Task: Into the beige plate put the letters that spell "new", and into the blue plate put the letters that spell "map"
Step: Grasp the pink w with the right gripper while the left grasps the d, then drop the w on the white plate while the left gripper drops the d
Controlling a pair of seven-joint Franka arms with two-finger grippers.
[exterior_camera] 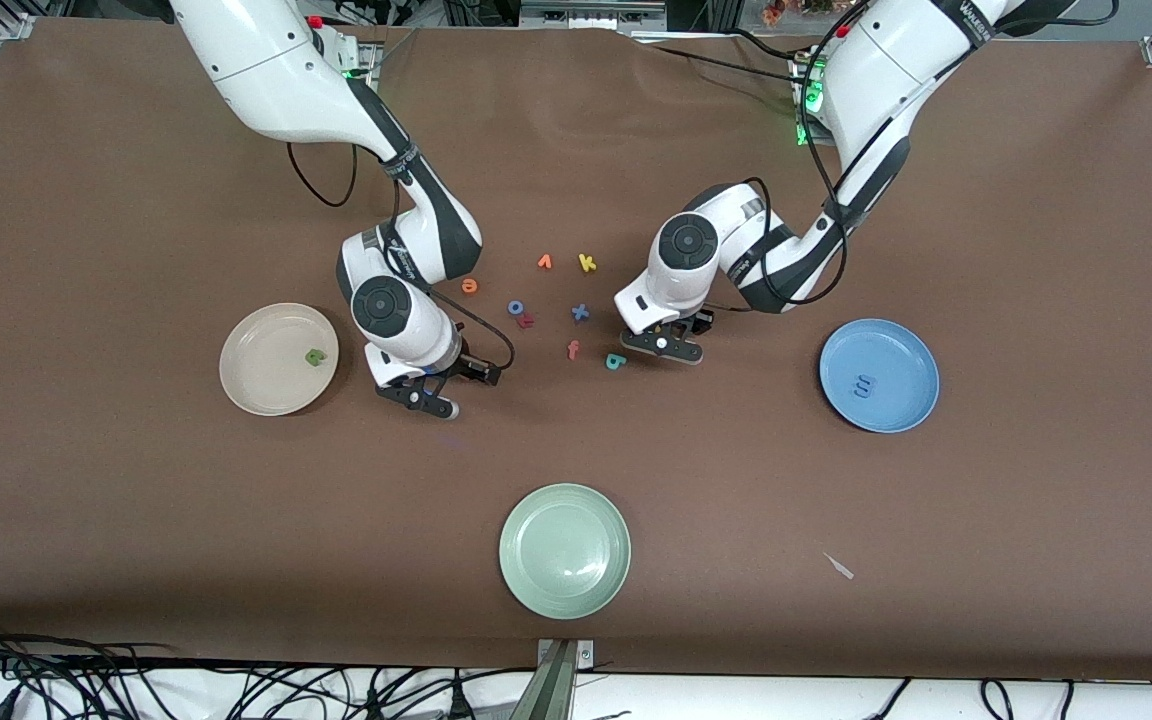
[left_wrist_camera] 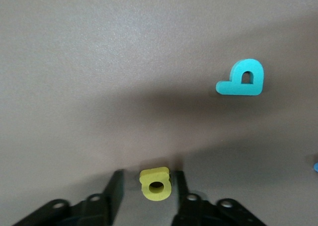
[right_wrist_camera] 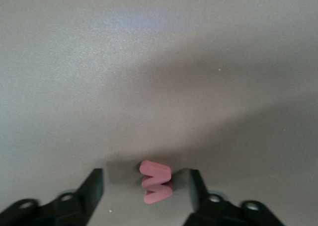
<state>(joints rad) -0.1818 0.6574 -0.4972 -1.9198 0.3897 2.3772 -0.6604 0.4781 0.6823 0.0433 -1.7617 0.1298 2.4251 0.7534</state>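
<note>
Green n (exterior_camera: pixel 314 357) apparently on beige plate (exterior_camera: pixel 254 392)

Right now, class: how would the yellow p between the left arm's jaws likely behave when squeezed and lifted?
The yellow p looks like thick foam, so probably light and slightly squashy. Its flat faces suggest it won't roll. Being small between the jaws of the left gripper, it might twist if pinched off-centre.

A brown bench (exterior_camera: pixel 136 520) is seen. The plates are coloured beige (exterior_camera: pixel 256 390), blue (exterior_camera: pixel 896 400) and pale green (exterior_camera: pixel 565 551). A yellow letter (left_wrist_camera: pixel 155 184), a teal letter (left_wrist_camera: pixel 242 78) and a pink letter (right_wrist_camera: pixel 156 182) are shown plain, unpatterned.
</note>
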